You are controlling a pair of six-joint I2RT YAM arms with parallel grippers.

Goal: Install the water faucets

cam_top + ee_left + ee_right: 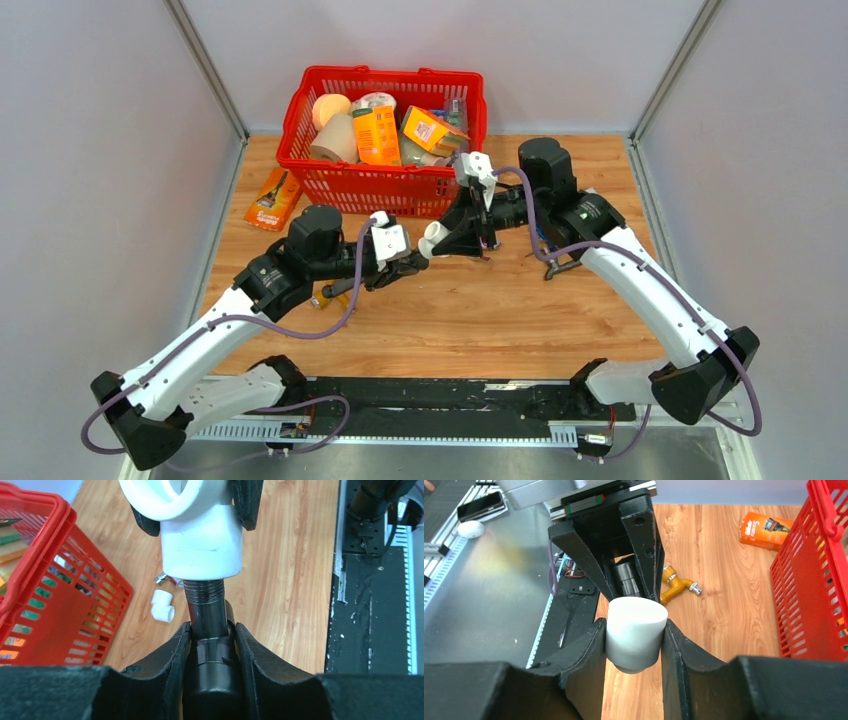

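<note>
First, top view: the left gripper (410, 262) and right gripper (462, 238) faced each other nose to nose above the table (480, 320), with a white elbow fitting (433, 240) between them. Judged a two-handed screwing set-up, one part per arm. One red basket (390, 72) stood at the far edge, with one orange box (272, 200) beside it.

Left wrist view: the left claw was narrow, clamped on the body of the dark faucet (209, 655). Its threaded end pointed straight into the fitting's socket, at or just inside the mouth. A band of thread was exposed, so seating was judged barely started. The low grip presumably kept the thread free. One loose white elbow (163, 606) lay on the wood near the basket, with a small shiny metal piece (167, 579) just beside it.

Right wrist view: the right claw was narrow, pinching the held fitting across its round barrel, probably to brace it against turning. One brass tap (679, 585) lay loose beyond.

Tally: one dark faucet, two white elbows, one brass tap.
</note>
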